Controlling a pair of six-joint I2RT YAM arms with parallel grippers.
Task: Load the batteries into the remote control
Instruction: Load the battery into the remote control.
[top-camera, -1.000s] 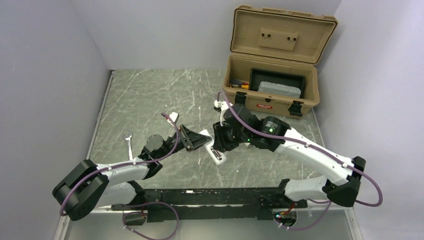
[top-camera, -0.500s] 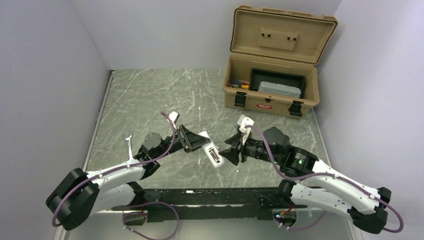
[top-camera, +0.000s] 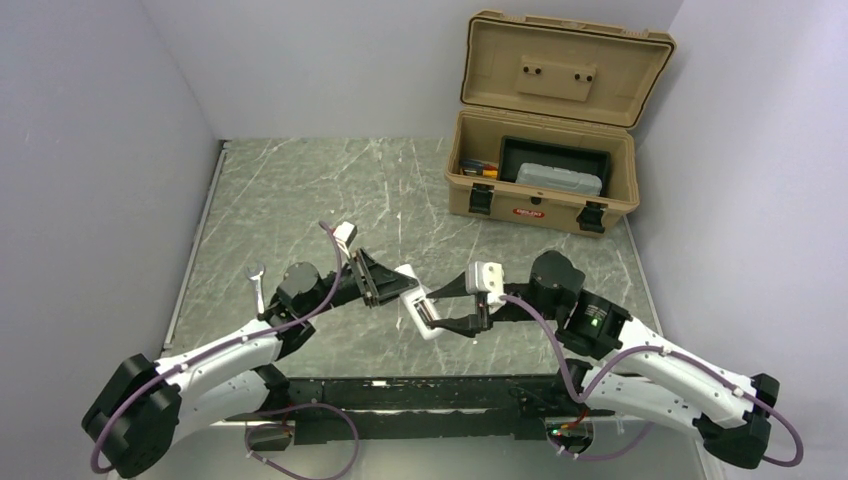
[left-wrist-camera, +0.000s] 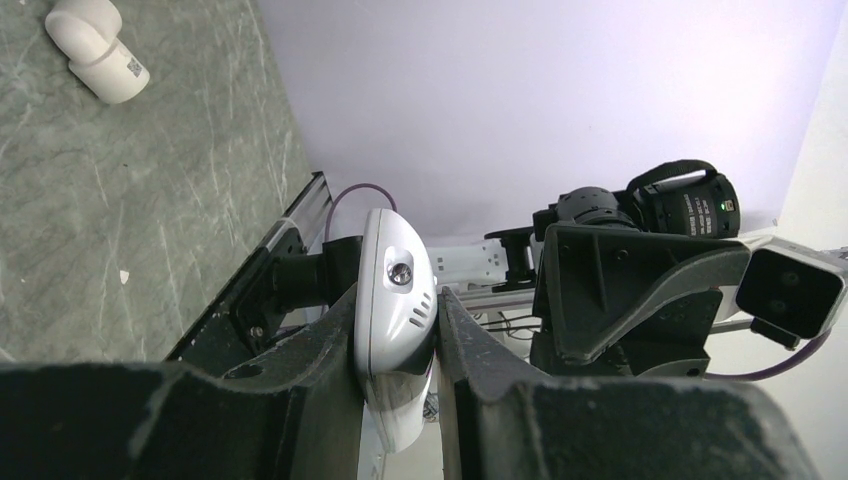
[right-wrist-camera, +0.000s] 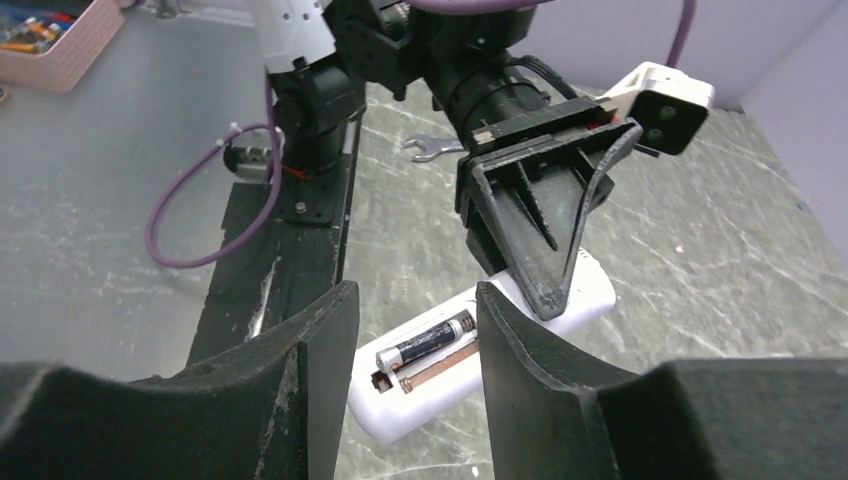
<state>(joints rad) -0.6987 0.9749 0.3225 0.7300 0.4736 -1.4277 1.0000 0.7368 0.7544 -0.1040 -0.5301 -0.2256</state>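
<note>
As the top camera sees it: the left gripper (top-camera: 402, 283) is clenched on 1 end of the remote (top-camera: 415, 303), just in front of the arm bases, open back turned up.
Right gripper (top-camera: 443, 309): fingers parted with nothing between them, 1 on either side of the remote's free end. I cannot tell whether they touch it.
Change: a second ago this arm hung over the remote from above. It has since swung out to the right and come back in level, facing the left gripper.
Around: toolbox (top-camera: 545, 190) open at the far right, wrench (top-camera: 258, 283) on the table (top-camera: 300, 190) by the left arm.
Left wrist view: the remote's rounded end sits tight between both fingers. A white piece (left-wrist-camera: 97, 48) lies well apart on the table.
Right wrist view: compartment uncovered, with 1 dark battery (right-wrist-camera: 428, 343) lying in it. The slot (right-wrist-camera: 440, 368) beside it appears to hold a copper-coloured one.
Second battery: in the right wrist view, beside the first.
Meaning: probably fully loaded. The swing away suggests 1 battery was just seated while the left gripper held steady.
</note>
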